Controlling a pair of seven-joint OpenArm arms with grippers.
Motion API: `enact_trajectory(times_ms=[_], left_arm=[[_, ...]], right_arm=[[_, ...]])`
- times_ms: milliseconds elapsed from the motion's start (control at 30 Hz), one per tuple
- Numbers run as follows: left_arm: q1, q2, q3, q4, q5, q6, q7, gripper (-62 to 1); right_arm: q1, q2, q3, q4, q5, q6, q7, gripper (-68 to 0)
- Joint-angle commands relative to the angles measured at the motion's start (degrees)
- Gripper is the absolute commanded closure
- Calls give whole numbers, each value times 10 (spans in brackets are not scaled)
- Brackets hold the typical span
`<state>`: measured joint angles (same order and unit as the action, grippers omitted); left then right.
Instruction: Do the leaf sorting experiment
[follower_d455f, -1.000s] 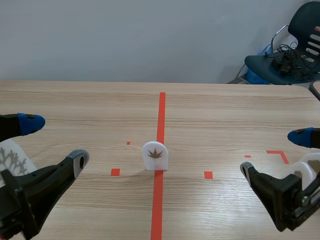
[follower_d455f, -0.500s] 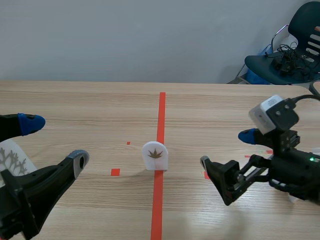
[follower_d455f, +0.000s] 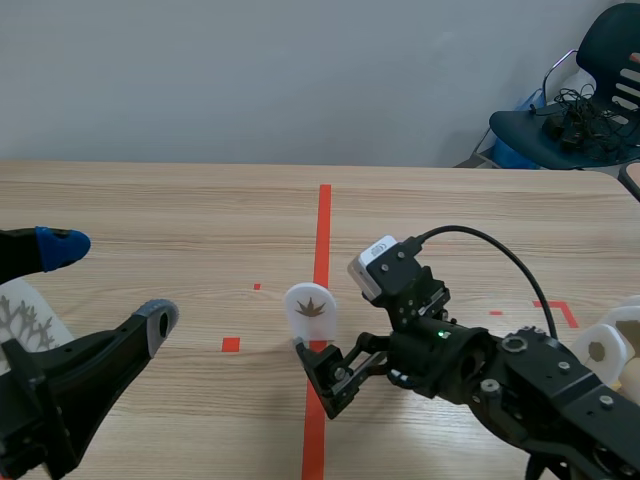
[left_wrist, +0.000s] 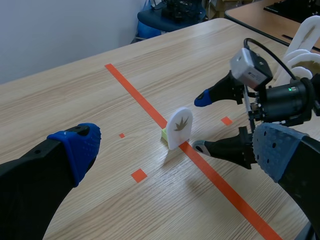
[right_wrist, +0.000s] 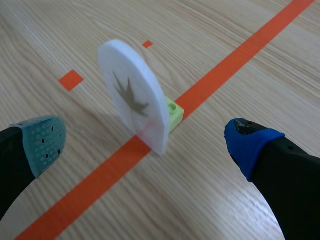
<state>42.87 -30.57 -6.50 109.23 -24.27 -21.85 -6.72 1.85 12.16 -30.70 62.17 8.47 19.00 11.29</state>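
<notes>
Leaf card upright just ahead of right gripper, fingers parted; left gripper likewise parted

Bright, even, diffuse light fills all three views. The white leaf card throws only a soft, pale shadow on the counter, on its side toward the left hand. The wood around the card has a mild, even sheen. A small green lamp glows on the right arm beside the card.
</notes>
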Motion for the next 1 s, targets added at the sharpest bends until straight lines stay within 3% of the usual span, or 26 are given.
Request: enact_trajectory(times_ms=[0, 100, 233, 367, 467, 667, 800, 967], left_arm=[[-2, 4, -3, 3, -4, -2, -8, -623], [-2, 4, -3, 3, -4, -2, -8, -623], [-2, 4, -3, 3, -3, -2, -8, -623], [-2, 4, -3, 3, -3, -2, -8, -623], [-2, 4, -3, 3, -3, -2, -8, -623], [-2, 4, -3, 3, -3, -2, -8, -623], [-2, 4, -3, 3, -3, -2, -8, -623], [-2, 4, -3, 3, -3, -2, -8, -623]], right_arm=[[20, -9, -4, 3, 7, -7, 13, -635], [37, -27, -22, -19, 6, -31, 16, -503], [42, -31, -36, -25, 5, -32, 16, -378], [37, -28, -36, -25, 5, -32, 15, -178], [37, -23, -36, -25, 5, -32, 16, -96], [32, 6, -33, 7, 5, -29, 17, -64], [-9, 41, -2, 103, 8, -30, -16, -64], [-115, 78, 84, 237, 30, -30, -56, -64]])
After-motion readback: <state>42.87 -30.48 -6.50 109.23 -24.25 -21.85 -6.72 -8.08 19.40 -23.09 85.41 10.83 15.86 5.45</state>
